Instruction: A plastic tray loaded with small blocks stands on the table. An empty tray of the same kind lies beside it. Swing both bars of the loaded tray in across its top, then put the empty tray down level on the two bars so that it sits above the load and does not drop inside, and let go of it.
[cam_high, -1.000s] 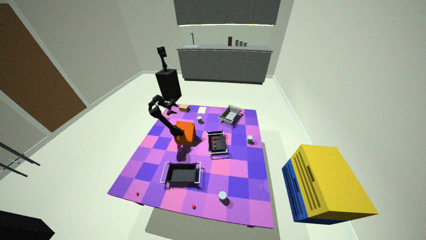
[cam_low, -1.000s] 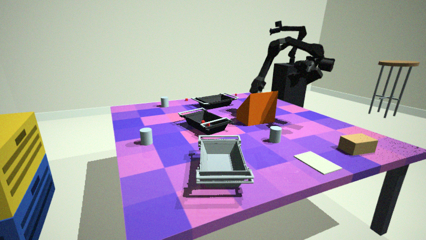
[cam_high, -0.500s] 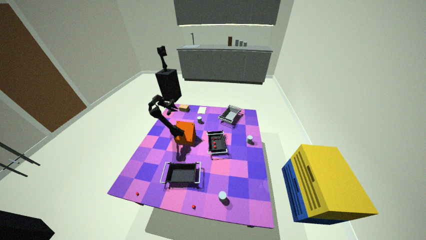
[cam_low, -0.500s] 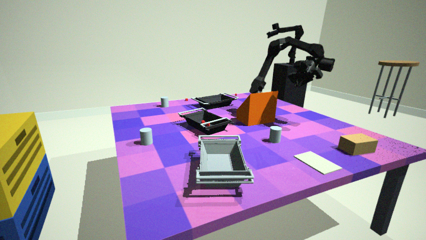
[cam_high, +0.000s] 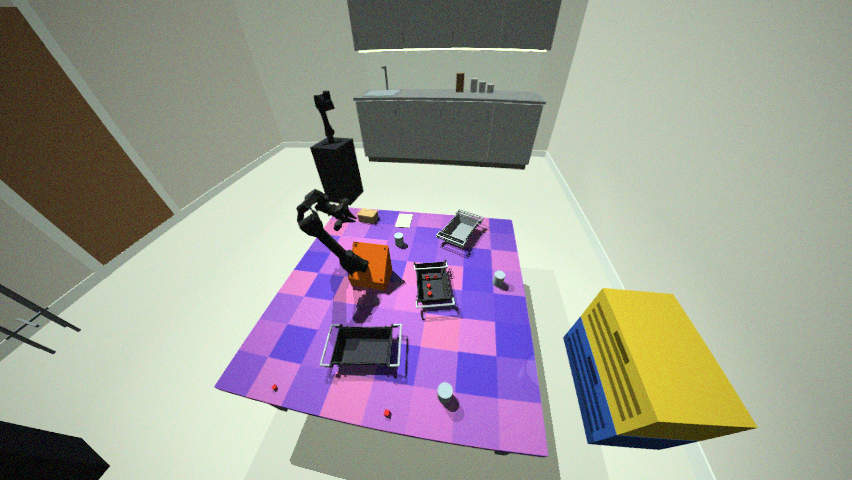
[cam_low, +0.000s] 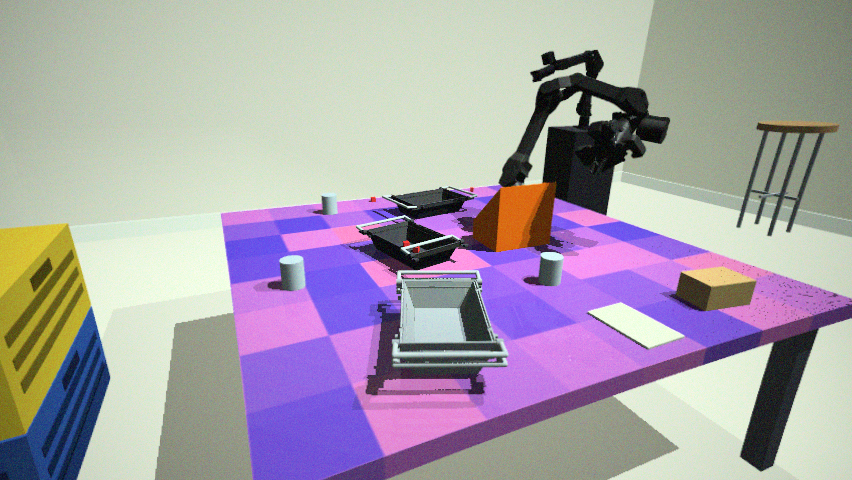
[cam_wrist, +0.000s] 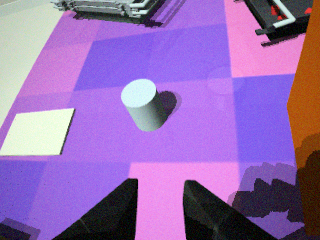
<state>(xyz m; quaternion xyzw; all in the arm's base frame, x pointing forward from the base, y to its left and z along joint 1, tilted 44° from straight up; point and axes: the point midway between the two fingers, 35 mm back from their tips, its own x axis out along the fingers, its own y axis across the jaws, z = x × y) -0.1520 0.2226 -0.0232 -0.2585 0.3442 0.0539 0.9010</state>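
In the top view, the pincer (cam_high: 347, 221) (cam_low: 595, 166) (cam_wrist: 160, 190) is above the worktop's (cam_high: 512, 429) (cam_low: 298, 429) (cam_wrist: 185, 60) far-left corner. The loaded tray (cam_high: 417, 286) (cam_low: 430, 257) (cam_wrist: 256, 14) lies between mid-worktop and the right edge; the black empty tray (cam_high: 360, 364) (cam_low: 432, 205), toward the near-left corner. Bars left outside the opening could let it drop inside.

The exterior view shows what the top flattens: the pincer's height above the worktop. A low sweep might knock the orange wedge (cam_high: 372, 262) (cam_low: 524, 217) (cam_wrist: 305, 110).

The wrist view alone shows the fingers' narrow gap, nothing pinched.
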